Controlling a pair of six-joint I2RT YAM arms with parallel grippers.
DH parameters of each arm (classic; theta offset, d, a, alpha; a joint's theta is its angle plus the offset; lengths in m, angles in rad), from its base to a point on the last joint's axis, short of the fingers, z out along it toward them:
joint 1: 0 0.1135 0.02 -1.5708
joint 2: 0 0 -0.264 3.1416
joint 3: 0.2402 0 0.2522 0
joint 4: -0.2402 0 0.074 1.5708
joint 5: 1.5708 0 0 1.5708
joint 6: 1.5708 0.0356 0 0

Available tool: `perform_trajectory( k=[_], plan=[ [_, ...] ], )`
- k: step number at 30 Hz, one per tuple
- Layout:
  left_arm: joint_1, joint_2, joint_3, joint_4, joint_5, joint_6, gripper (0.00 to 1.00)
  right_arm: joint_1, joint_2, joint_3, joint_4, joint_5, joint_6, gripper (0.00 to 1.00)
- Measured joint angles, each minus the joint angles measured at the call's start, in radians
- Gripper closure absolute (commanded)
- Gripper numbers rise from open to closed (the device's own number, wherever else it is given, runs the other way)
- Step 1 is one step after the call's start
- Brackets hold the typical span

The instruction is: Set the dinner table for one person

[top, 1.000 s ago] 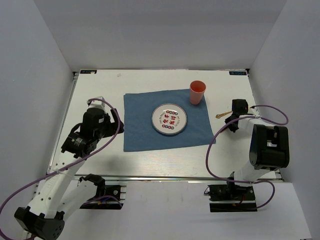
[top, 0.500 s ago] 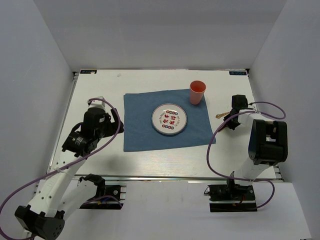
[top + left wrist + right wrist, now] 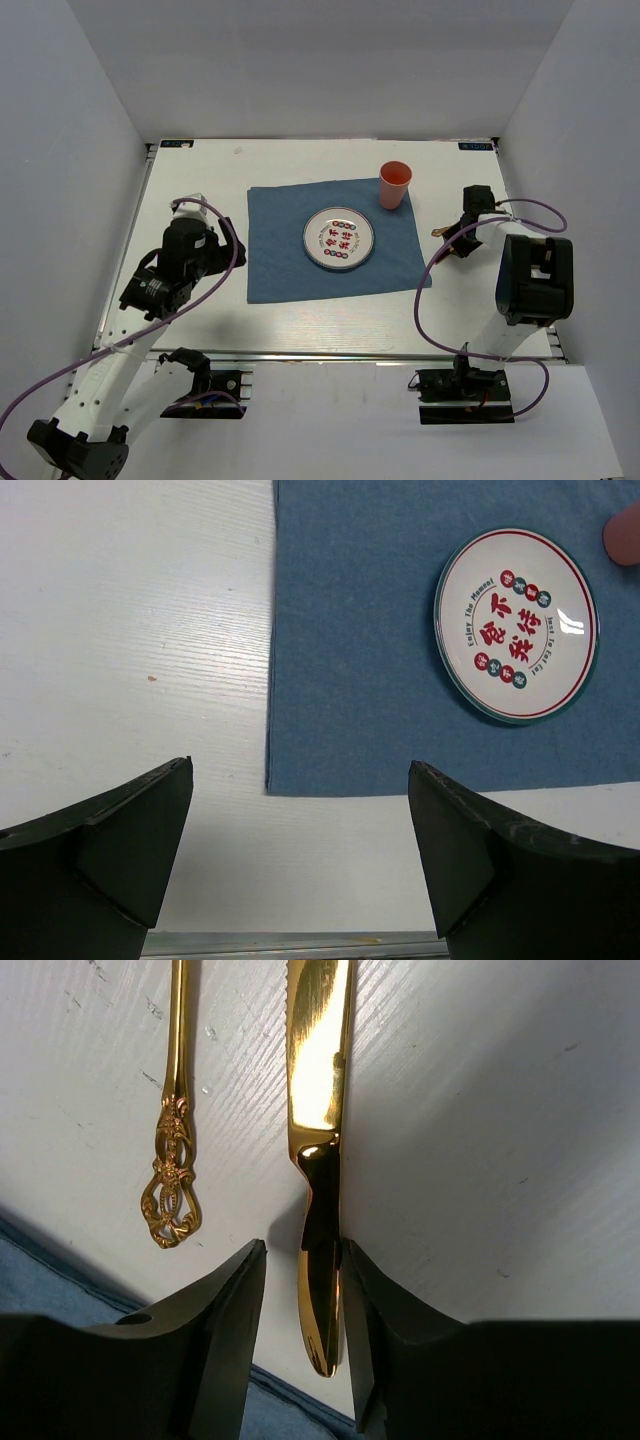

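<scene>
The right gripper (image 3: pixel 302 1250) holds its fingers narrowly parted around the handle of a gold table knife (image 3: pixel 318 1060), with a sliver of gap on one side. The knife lies flat on the large white dinner table (image 3: pixel 200 170) beside an ornate gold utensil handle (image 3: pixel 172 1175). The left gripper (image 3: pixel 300 770) hangs spread wide over the table by a corner of the blue cloth placemat (image 3: pixel 360 680), which bears a round patterned white plate (image 3: pixel 516 623).
</scene>
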Motion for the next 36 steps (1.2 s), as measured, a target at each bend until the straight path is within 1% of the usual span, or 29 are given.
perform_trajectory(
  k=[6, 12, 21, 24, 25, 26, 29, 36],
  plan=[
    [0.000, 0.002, 0.000, 0.000, 0.000, 0.001, 0.02, 0.000, 0.013, 0.017, -0.021, 0.001, -0.004, 0.60],
    [0.010, 0.021, 0.000, 0.000, 0.001, 0.002, 0.02, 0.000, 0.037, 0.059, -0.083, 0.003, -0.006, 0.63],
    [0.009, -0.002, 0.000, 0.000, -0.004, 0.001, 0.02, 0.012, 0.078, 0.132, -0.258, 0.061, -0.009, 0.67],
    [0.009, -0.010, 0.000, -0.001, -0.006, 0.001, 0.02, 0.013, 0.072, 0.119, -0.276, 0.071, -0.011, 0.72],
    [0.009, -0.013, 0.000, -0.001, -0.007, 0.000, 0.02, 0.013, 0.068, 0.114, -0.272, 0.071, -0.013, 0.78],
    [0.009, -0.016, 0.000, -0.001, -0.009, 0.000, 0.02, 0.013, 0.065, 0.108, -0.267, 0.070, -0.018, 0.81],
    [0.009, -0.024, 0.000, -0.001, -0.016, 0.000, 0.02, 0.013, 0.059, 0.097, -0.250, 0.058, -0.035, 1.00],
    [0.009, -0.032, 0.000, -0.001, -0.023, 0.000, 0.02, 0.013, 0.024, 0.057, -0.199, 0.044, -0.102, 1.00]
  ],
)
